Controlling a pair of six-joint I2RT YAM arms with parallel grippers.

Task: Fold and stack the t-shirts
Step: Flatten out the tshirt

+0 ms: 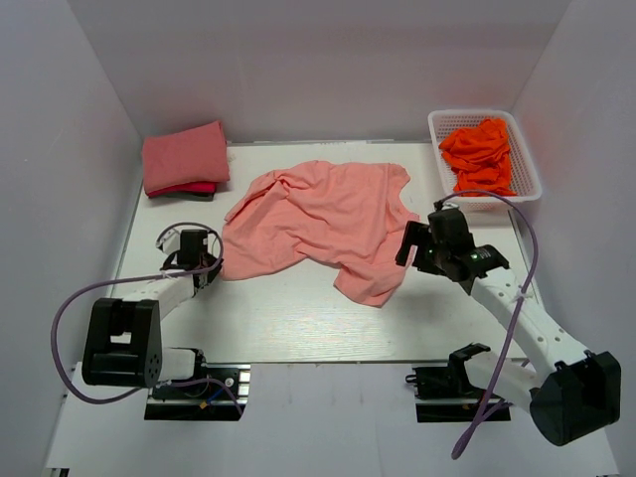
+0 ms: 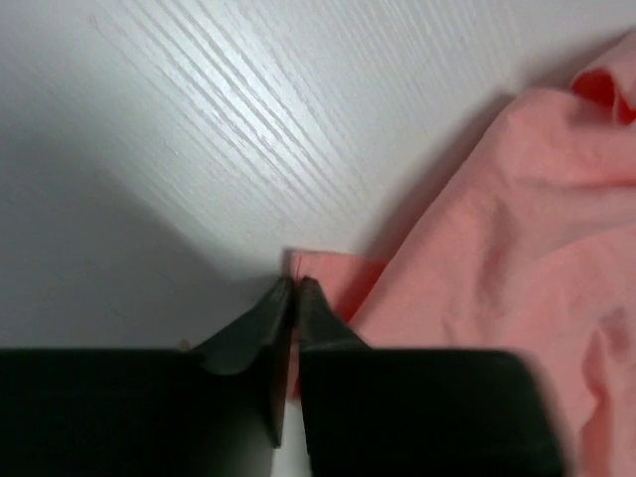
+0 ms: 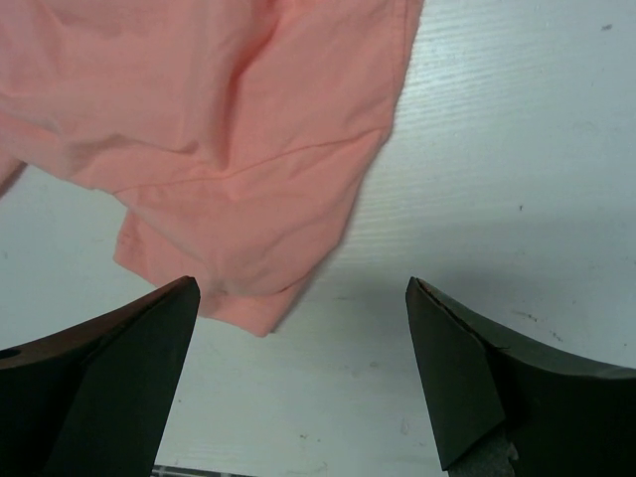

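Left hand (image 2: 295, 285) pinched shut on salmon shirt (image 1: 318, 214) corner; right hand (image 3: 303, 290) wide open, empty.
Folded stack (image 1: 185, 159) at far left bench (image 1: 298, 318) corner; salmon shirt crumpled mid-bench, unfolded; orange garments (image 1: 479, 151) remain in basket (image 1: 528, 154), far right corner.

The top view looks down from above and behind the arms, whose bases line the bottom edge, and takes in the whole desk (image 1: 298, 318). The left wrist view sits very close to the desk, facing along the left pincer (image 2: 295, 283) at lower centre. The right wrist view looks down from slightly higher, with the right pincer (image 3: 303, 283) spanning the lower corners. All three share the salmon t-shirt (image 1: 318, 214): left wrist its left corner, right wrist its lower right hem.
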